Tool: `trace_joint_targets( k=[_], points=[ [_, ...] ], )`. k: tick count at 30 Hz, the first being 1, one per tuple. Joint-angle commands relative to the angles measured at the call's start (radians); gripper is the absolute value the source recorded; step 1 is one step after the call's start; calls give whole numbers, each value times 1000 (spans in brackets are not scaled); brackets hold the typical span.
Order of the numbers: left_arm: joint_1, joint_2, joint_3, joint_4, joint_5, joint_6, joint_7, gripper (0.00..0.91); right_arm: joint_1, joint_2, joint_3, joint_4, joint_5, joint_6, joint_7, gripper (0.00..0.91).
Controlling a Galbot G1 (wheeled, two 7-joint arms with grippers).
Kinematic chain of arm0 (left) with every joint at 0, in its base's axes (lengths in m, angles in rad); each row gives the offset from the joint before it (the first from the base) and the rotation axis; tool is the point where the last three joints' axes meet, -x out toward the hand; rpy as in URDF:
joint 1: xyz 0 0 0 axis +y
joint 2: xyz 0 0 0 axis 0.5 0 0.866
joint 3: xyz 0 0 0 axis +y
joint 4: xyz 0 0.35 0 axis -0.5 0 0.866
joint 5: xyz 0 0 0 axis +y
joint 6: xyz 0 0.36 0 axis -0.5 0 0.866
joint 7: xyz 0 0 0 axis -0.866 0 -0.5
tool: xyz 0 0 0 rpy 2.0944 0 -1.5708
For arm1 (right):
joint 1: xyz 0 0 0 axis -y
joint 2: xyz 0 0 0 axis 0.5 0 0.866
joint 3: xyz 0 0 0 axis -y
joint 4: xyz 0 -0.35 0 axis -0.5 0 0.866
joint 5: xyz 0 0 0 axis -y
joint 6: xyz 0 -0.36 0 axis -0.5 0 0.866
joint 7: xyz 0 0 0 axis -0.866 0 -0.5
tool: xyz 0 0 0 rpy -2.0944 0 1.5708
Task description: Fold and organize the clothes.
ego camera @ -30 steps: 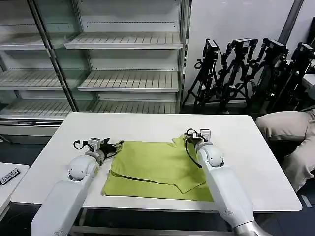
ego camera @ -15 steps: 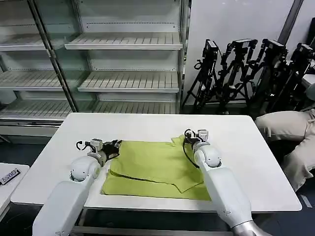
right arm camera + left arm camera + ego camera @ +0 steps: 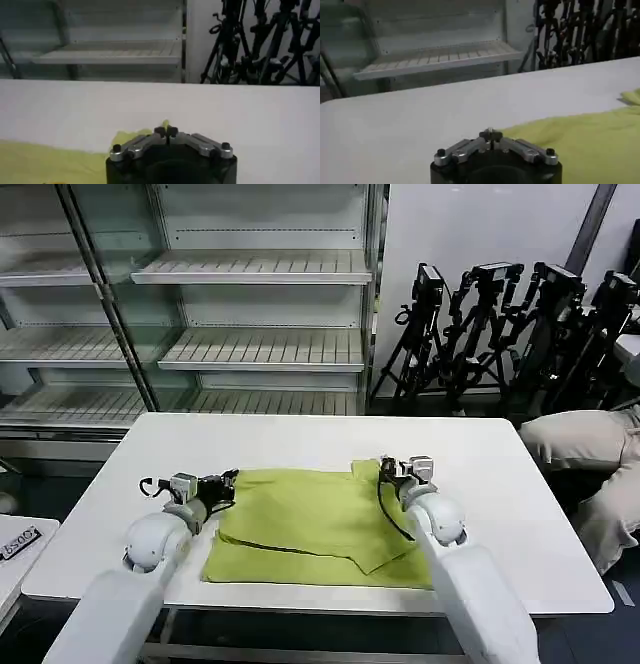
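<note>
A white table (image 3: 500,484) fills mid-frame before empty shelves (image 3: 250,304). The lime T-shirt (image 3: 310,524) lies partly folded at centre; left gripper (image 3: 222,484) and right gripper (image 3: 385,472) each clench a far corner. Soft, light, limp: best held by corners.

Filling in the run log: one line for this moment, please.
left gripper: shut on T-shirt far left corner | right gripper: shut on far right corner | T-shirt partly folded on table

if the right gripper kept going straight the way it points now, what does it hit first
Probably the table top, a short way ahead: the right gripper, shut on the T-shirt at its far edge, points down across bare table toward the shelves' right end. Beyond the table edge, depth is unclear.
</note>
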Motion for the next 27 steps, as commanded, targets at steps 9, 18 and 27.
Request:
trace_joint_targets(
  k=[9,18,27],
  points=[
    [332,35,-143,-255,42,-41,1,10,-384,-101,90,408,-83,7,9,0],
    [314,38,-147,-230,41,-41,5,10,-420,-98,103,451,-112,0,25,0],
    [345,43,-140,-281,46,-12,15,907,-455,-102,111,471,-147,0,8,907]
  ],
)
